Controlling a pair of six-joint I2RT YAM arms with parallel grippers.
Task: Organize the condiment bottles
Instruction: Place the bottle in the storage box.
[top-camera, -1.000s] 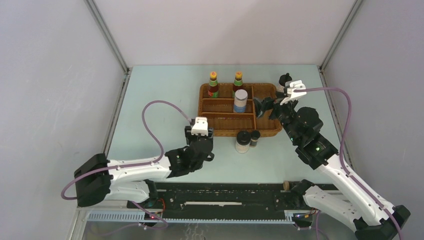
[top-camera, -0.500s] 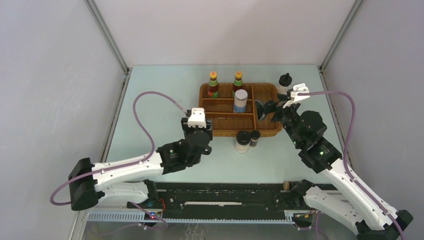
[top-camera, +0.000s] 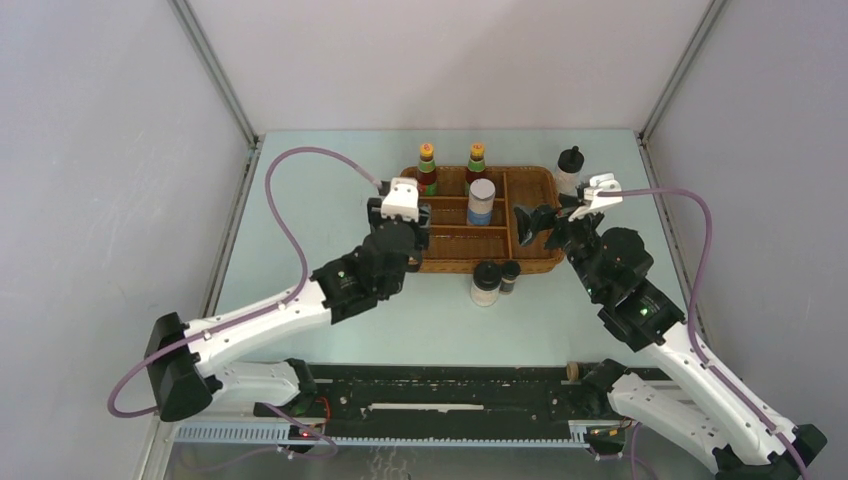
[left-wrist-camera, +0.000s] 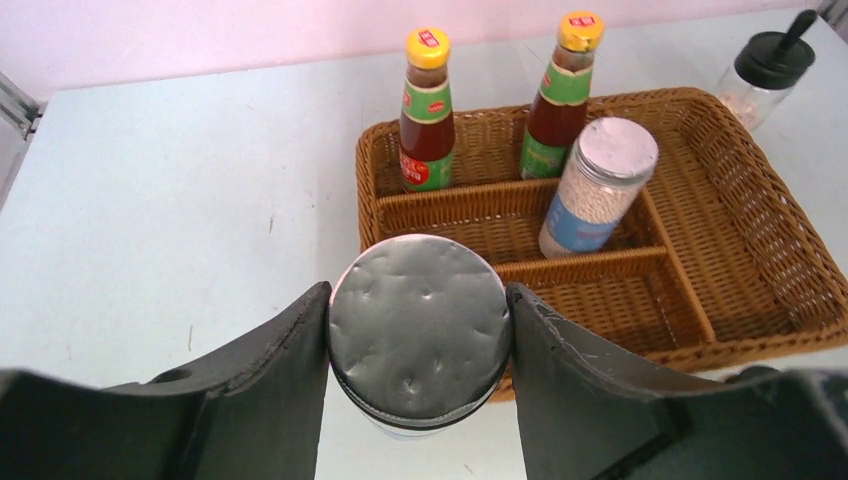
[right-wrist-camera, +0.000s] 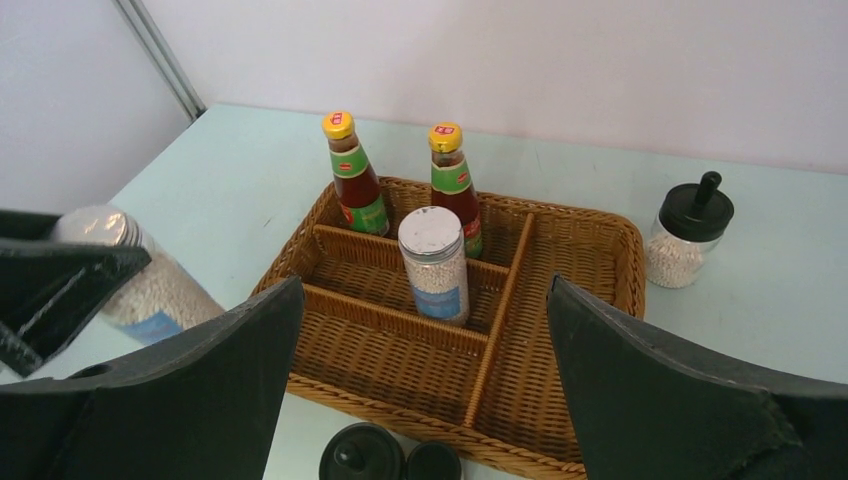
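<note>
My left gripper (left-wrist-camera: 418, 290) is shut on a silver-topped shaker (left-wrist-camera: 420, 325) and holds it at the left front edge of the wicker tray (top-camera: 530, 264); the shaker also shows in the right wrist view (right-wrist-camera: 150, 285). Two yellow-capped sauce bottles (top-camera: 427, 168) (top-camera: 477, 166) stand in the tray's back compartment. A second shaker (top-camera: 481, 201) stands in the middle one. My right gripper (top-camera: 545, 215) is open and empty over the tray's right compartment. One white black-capped bottle (top-camera: 570, 168) stands right of the tray. Another (top-camera: 485, 283) stands in front of it, beside a tiny dark bottle (top-camera: 510, 276).
The tray's front-left compartment (left-wrist-camera: 600, 300) and long right compartment (right-wrist-camera: 570, 330) hold nothing. Grey walls enclose the table on three sides. The arms' base rail (top-camera: 440, 400) runs along the near edge.
My left arm has carried the shaker forward from the open table to the tray's left front edge. My right gripper has shifted slightly and stays open.
</note>
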